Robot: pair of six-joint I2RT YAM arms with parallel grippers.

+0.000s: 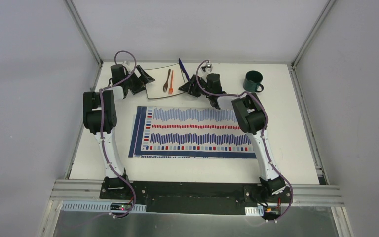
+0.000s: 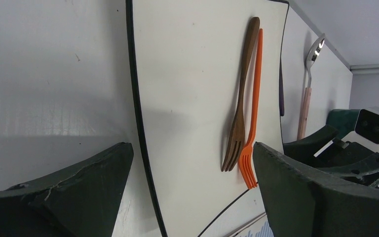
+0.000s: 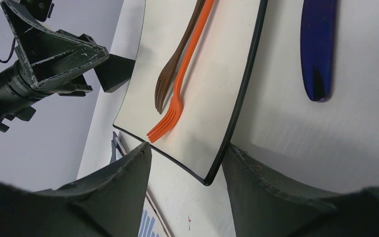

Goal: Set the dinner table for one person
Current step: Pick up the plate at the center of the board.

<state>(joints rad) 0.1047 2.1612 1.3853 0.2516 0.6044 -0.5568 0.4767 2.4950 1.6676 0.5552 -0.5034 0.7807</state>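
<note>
The dinner table [image 1: 286, 148] is a white top. A square white plate [image 1: 158, 88] with a black rim lies at its back, carrying a brown fork [image 1: 166, 80] and an orange fork [image 1: 171, 82]. My left gripper [image 1: 142, 79] is open at the plate's left side; in its wrist view the plate [image 2: 187, 98] fills the gap between the wide jaws of the left gripper [image 2: 192, 185]. My right gripper [image 1: 190, 88] is open at the plate's right side. In its wrist view the right gripper [image 3: 187, 168] straddles the near corner of the plate [image 3: 217, 69], one finger against the rim.
A striped placemat [image 1: 192, 131] lies mid-table in front of the plate. A blue knife [image 1: 183, 68] and a spoon [image 1: 206, 66] lie behind the right gripper. A dark green mug [image 1: 253, 81] stands at the back right. Walls close in behind and at both sides.
</note>
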